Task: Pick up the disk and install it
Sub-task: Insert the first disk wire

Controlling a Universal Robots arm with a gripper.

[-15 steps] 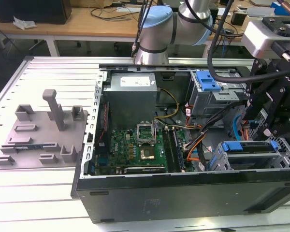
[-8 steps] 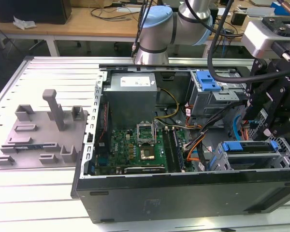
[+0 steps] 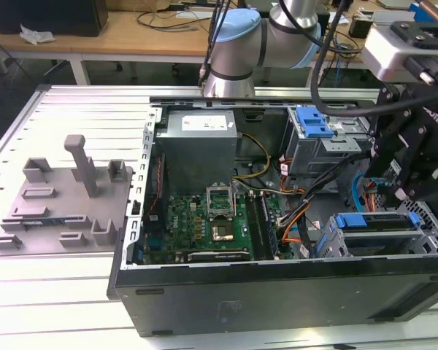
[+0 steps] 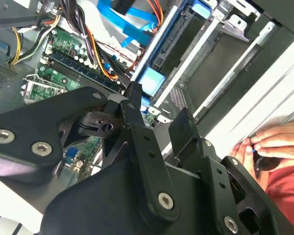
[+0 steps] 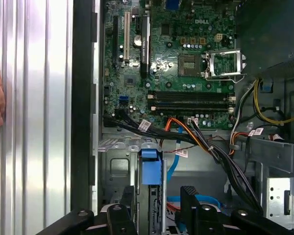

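Note:
The disk (image 3: 372,222) stands on edge in the lower drive cage at the exterior view's right end of the open computer case, its blue rails showing along its edges. My gripper (image 3: 403,191) hangs just above that cage, open and holding nothing. In both wrist views its two black fingers (image 5: 188,200) stand apart, and the disk's blue end tab (image 5: 151,166) sits on the cage a short way beyond the fingertips. The same tab (image 4: 151,81) lies just past my gripper (image 4: 159,105), with a blue rail running away from it.
The motherboard (image 3: 204,219), a grey power supply box (image 3: 201,138) and bundled cables (image 5: 220,152) fill the case. An upper bay carries a blue latch (image 3: 314,122). A grey fixture plate (image 3: 58,204) lies on the table. A person's hand (image 4: 269,142) rests beside the case.

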